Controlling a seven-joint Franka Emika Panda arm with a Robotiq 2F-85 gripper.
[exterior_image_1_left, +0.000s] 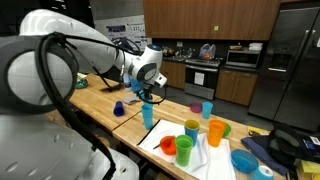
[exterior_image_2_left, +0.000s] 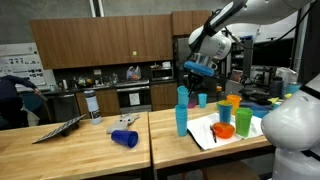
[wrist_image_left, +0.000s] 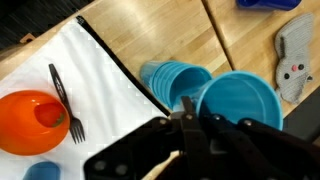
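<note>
A wooden tabletop (wrist_image_left: 150, 30) is seen beneath the claw (wrist_image_left: 188, 118), with a white cloth (wrist_image_left: 80, 70) spread to the claw's left. The claw is closed on the rim of a blue cup (wrist_image_left: 242, 100), which is held just above a blue cup stack (wrist_image_left: 172, 78). An orange bowl (wrist_image_left: 30, 120) and a black fork (wrist_image_left: 60, 90) lie farther left.

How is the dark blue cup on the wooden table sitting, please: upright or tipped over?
Tipped over: in an exterior view the dark blue cup lies on its side on the wooden table.
</note>
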